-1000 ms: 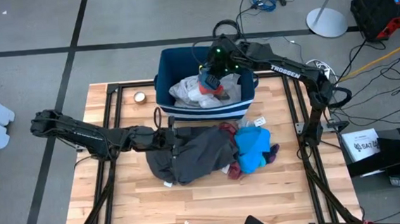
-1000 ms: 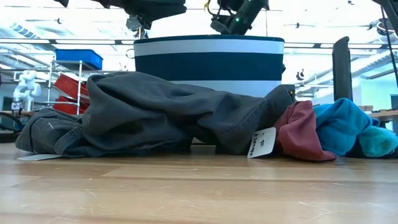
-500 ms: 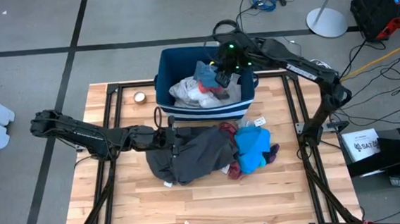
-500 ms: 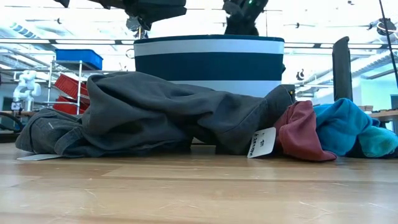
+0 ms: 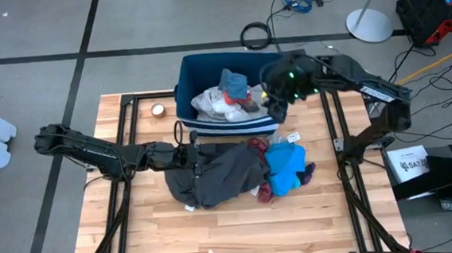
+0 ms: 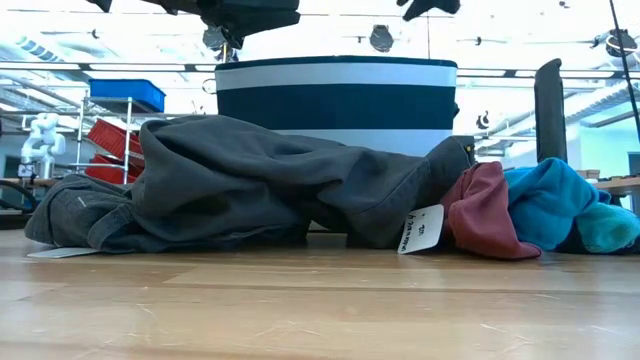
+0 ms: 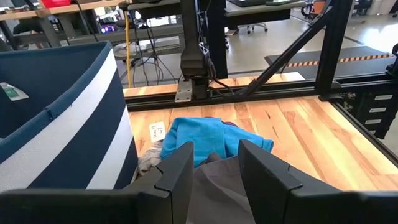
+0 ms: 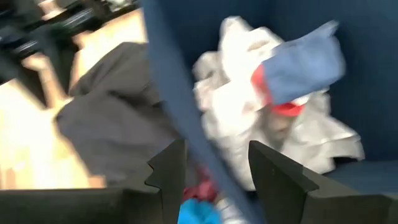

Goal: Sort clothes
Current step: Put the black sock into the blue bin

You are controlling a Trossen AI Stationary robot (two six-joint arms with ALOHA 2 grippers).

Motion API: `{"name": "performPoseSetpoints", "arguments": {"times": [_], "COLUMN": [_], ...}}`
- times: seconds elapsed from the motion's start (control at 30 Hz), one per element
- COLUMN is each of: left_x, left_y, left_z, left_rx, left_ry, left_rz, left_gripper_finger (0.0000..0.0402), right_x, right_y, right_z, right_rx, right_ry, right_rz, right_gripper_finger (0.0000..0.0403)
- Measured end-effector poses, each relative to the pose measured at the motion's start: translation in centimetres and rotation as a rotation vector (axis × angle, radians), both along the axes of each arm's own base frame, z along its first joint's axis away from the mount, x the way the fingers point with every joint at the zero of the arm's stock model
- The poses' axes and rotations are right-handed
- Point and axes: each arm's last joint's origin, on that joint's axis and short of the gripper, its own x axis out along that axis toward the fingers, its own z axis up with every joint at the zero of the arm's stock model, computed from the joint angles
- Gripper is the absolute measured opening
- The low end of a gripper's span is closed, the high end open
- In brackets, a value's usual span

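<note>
Sorting is judged partly done. The bin (image 5: 232, 94) at the bench's far edge holds white garment (image 5: 212, 103) and blue-grey piece (image 5: 233, 83). Dark grey garment (image 5: 225, 174), maroon piece (image 6: 485, 210) and bright blue piece (image 5: 287, 164) remain mid-bench. Right gripper (image 5: 276, 107) hovers over the bin's rim, jaws open, empty. Left gripper (image 7: 214, 165) hovers well above the grey garment, jaws parted. Wooden bench (image 5: 320, 216); workshop shelving behind.

From overhead we look straight down on the whole desk (image 5: 169, 226), both arms and the striped bin (image 5: 234, 126). At desk height we look level across the boards, close against the dark grey garment (image 6: 250, 190), the bin behind it. From the left wrist we see past the left tool (image 7: 214, 165) to the bright blue garment (image 7: 211, 140). From the right wrist, past the right tool (image 8: 211, 165), we look into the bin. All four share the bin.
</note>
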Motion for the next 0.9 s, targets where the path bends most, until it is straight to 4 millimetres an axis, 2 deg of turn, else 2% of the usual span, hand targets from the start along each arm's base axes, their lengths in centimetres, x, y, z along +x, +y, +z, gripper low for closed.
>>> {"name": "performPoseSetpoints", "arguments": {"times": [0.27, 0.43, 0.67, 0.9], "left_x": [0.0, 0.0, 0.0, 0.0], "left_y": [0.0, 0.0, 0.0, 0.0], "left_z": [0.0, 0.0, 0.0, 0.0], "left_rx": [0.0, -0.001, -0.003, -0.003], "left_ry": [0.0, 0.0, 0.0, 0.0], "left_rz": [0.0, 0.0, 0.0, 0.0], "left_gripper_finger": [0.0137, 0.0137, 0.0137, 0.0137], "right_x": [-0.4, -0.2, -1.1, -3.0], "right_y": [6.3, 10.5, 16.2, 18.8], "right_z": [-0.3, -1.8, -7.3, -13.5], "right_rx": [0.087, 0.102, 0.054, 0.088], "right_ry": [0.068, 0.114, 0.275, 0.465], "right_rz": [0.137, 0.202, 0.168, 0.052], "right_gripper_finger": [0.0161, 0.0161, 0.0161, 0.0161]}}
